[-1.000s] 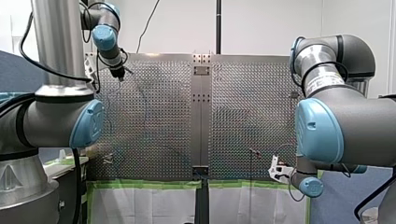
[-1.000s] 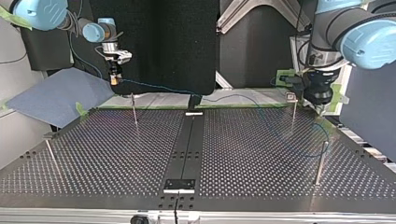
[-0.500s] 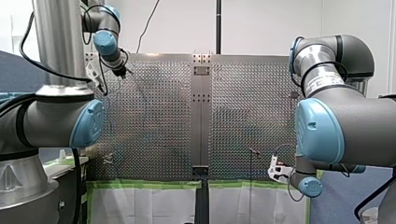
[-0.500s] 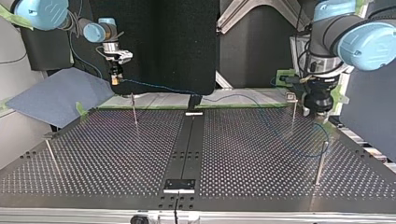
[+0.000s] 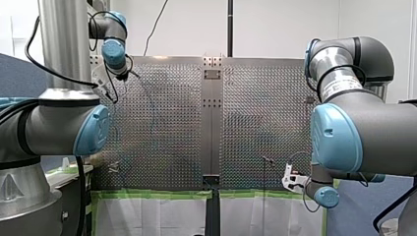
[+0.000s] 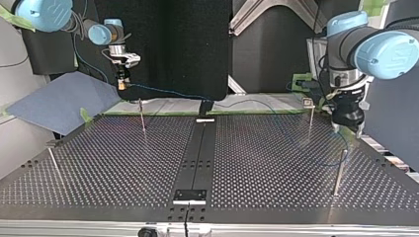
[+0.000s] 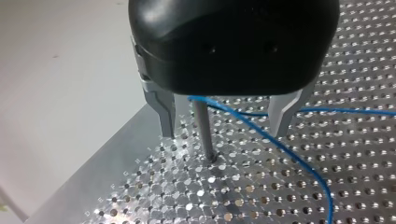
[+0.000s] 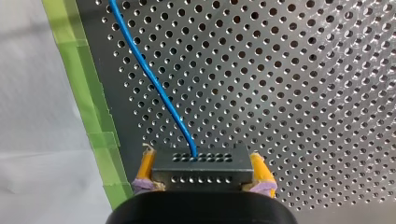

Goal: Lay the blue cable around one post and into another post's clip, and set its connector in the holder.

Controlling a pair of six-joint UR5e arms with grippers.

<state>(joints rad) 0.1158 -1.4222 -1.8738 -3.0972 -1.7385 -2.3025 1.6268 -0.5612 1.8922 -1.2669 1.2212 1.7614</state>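
Right pincer (image 8: 202, 171) clamps the connector (image 8: 205, 164) between yellow pads (image 8: 145, 164); blue cable (image 8: 149, 77) exits toward 11 o'clock. Left pincer (image 7: 224, 129), spread, straddles a post (image 7: 201, 130), cable crossing between its fingers (image 7: 166, 116).

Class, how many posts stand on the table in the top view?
4 posts: far left, near left, far right, near right of that view. Others may be hidden.

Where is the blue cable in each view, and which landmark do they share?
Right wrist view: blue cable rises from the connector in my right pincer.
Left wrist view: passes the post between my left pincer's fingers.
Top view: along the far edge, looping at the right.
Front view: faint, left half.
Shared landmark: the perforated table.
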